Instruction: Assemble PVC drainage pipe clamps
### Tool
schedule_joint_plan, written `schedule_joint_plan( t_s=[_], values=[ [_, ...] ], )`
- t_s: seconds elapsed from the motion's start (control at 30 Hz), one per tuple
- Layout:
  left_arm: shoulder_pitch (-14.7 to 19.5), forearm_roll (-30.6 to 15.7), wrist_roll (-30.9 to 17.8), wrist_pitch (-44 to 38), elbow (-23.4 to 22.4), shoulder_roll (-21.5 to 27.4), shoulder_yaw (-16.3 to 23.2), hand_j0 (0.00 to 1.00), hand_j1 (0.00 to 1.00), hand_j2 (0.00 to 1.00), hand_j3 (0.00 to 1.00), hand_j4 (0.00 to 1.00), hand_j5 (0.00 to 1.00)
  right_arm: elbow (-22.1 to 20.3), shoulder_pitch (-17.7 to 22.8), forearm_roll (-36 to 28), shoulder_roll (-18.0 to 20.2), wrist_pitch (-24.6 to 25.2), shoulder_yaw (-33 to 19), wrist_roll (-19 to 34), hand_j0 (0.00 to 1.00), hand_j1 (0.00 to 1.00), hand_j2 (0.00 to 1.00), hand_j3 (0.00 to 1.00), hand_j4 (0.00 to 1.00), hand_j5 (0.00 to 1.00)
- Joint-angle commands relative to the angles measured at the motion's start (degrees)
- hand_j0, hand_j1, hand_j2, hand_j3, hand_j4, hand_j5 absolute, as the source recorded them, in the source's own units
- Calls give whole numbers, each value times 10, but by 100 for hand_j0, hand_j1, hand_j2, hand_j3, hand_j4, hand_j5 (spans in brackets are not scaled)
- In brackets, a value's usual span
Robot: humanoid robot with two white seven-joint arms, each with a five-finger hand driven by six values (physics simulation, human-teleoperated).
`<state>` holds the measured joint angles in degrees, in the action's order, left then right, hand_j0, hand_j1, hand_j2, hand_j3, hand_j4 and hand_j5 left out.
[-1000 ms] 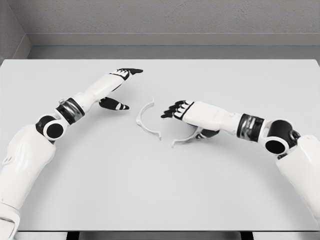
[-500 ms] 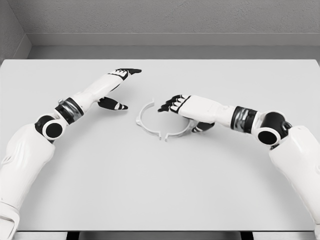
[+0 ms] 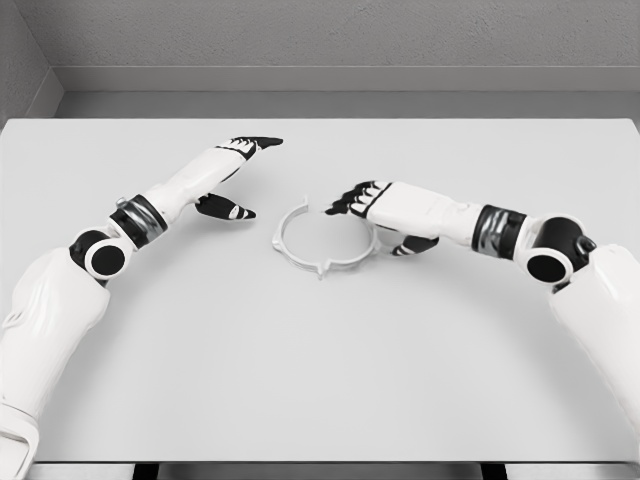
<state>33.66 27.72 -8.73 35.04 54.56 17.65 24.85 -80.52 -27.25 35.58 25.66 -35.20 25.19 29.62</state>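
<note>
The bare near stretch of the desk (image 3: pixel 300 380) gives me nothing to work with, so everything turns on the middle of it, where the two clamp halves lie flat. The left clamp half (image 3: pixel 284 236) curves on the left, and the right clamp half (image 3: pixel 352 262) now sits against it so the pair reads nearly as one ring, their near lugs meeting at a small tab (I judge the far ends are not quite closed, though my own palm hides part of that side). My right hand (image 3: pixel 385 215) rests over the right side of the ring, fingers over that half with the thumb standing clear outside it, so I count it as having let go.

To do this step well, I should press leftward gently, keep the half flat on the desk, and line up the far lugs before committing; a twist would skate the loose left half away.

Farther left, my left hand (image 3: pixel 232 178) hovers released, fingers stretched out, holding nothing. It could brace the left half from outside.
</note>
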Motion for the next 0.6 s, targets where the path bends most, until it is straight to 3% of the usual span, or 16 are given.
schedule_joint_plan(
  t_s=[0.0, 0.13, 0.2, 0.3, 0.4, 0.5, 0.57],
  values=[
    [0, -4, 0, 0, 0, 0, -1, 100, 100, 100, 100, 100, 100, -68, 4, -24, 49, 2, -42, 0, 100, 100, 100, 100, 100, 100],
    [1, -4, 0, 0, -12, -5, 1, 100, 100, 100, 100, 100, 100, -135, 55, -51, 114, 2, -154, -2, 100, 100, 100, 100, 100, 100],
    [1, -3, 0, 0, -12, -5, 2, 100, 100, 100, 100, 100, 100, -140, 80, -114, 143, 2, -225, -2, 100, 100, 100, 100, 100, 100],
    [0, -3, 0, 0, -11, -11, 5, 100, 100, 100, 100, 100, 100, -143, 122, -219, 192, 2, -284, -2, 100, 100, 100, 100, 100, 100],
    [0, -3, 0, 0, -12, -13, 5, 100, 100, 100, 100, 100, 100, -142, 192, -269, 189, 2, -327, -7, 100, 100, 100, 100, 100, 100],
    [-7, -3, 0, 0, -12, -12, 5, 100, 100, 100, 100, 100, 100, -90, 196, -314, 183, 2, -339, -4, 100, 100, 100, 100, 100, 100],
    [-14, -10, 0, 0, -7, -5, 3, 100, 100, 100, 100, 100, 100, -69, 196, -312, 181, 2, -337, -3, 100, 100, 100, 100, 100, 100]
  ],
)
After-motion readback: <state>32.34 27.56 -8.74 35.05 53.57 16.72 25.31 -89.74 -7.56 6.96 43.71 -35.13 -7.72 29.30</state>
